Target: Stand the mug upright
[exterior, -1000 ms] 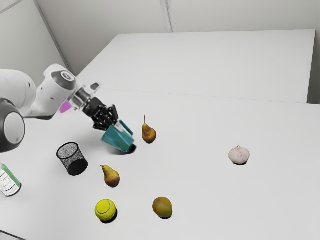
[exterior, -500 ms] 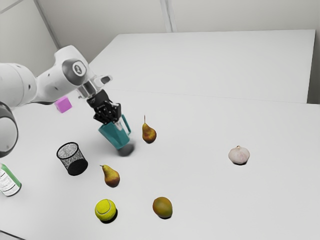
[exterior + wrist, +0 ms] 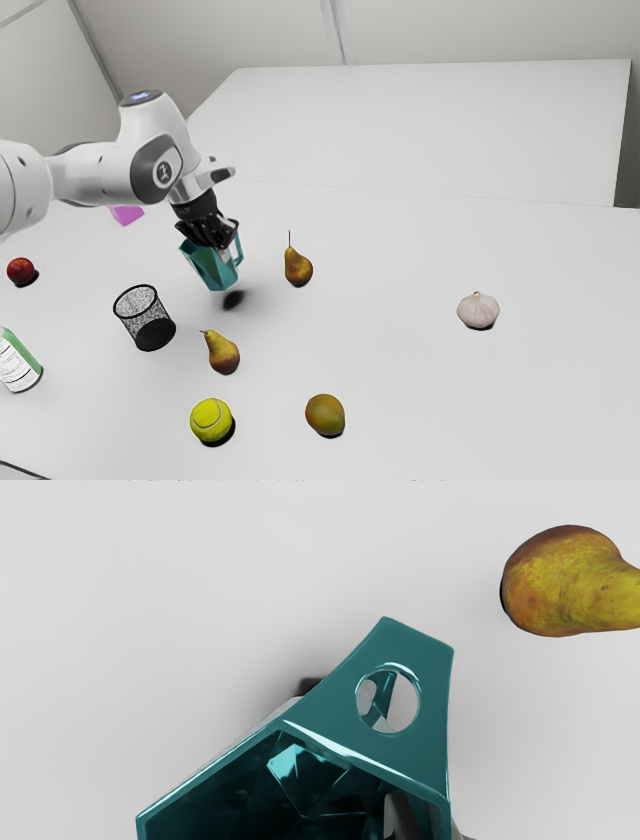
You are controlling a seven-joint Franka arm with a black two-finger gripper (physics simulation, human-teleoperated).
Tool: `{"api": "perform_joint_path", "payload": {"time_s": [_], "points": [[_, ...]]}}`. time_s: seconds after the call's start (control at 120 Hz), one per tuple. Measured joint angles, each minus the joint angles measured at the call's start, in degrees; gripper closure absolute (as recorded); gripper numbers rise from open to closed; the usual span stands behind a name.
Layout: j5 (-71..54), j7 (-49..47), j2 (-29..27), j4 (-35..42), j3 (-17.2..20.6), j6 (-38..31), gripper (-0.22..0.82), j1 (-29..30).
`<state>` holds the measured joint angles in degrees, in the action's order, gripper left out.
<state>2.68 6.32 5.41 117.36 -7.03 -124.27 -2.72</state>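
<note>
In the exterior view my gripper (image 3: 224, 246) is shut on the wall of the teal mug (image 3: 208, 268), close to its handle. The mug hangs above the table, its shadow apart from it below, and its body leans a little with the mouth upward. The wrist view looks into the open mouth of the mug (image 3: 400, 757); one finger of my gripper (image 3: 434, 821) is inside the wall and the other outside it. The far part of the mug is cut off there.
Near the mug are a pear (image 3: 298, 267), a second pear (image 3: 222, 355) and a black mesh cup (image 3: 143, 318). Farther off lie a tennis ball (image 3: 211, 420), brown fruit (image 3: 325, 414), garlic (image 3: 478, 311), green bottle (image 3: 18, 362), red fruit (image 3: 20, 270) and pink block (image 3: 127, 215).
My hand has swung steeper, pointing more downward, and risen with the mug. The mug leans less than before, has moved toward the exterior view's left, and its shadow has separated from it.
</note>
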Motion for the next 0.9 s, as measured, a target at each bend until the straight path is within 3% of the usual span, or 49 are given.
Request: {"api": "perform_joint_path", "payload": {"time_s": [0.867, 0.9], "points": [[-0.85, -8.39, 3.75, 2.90, 1.28, -4.73, 0.78, -0.19], [-0.78, -8.47, 3.78, 2.90, 1.71, -4.62, 0.71, -0.01]]}}
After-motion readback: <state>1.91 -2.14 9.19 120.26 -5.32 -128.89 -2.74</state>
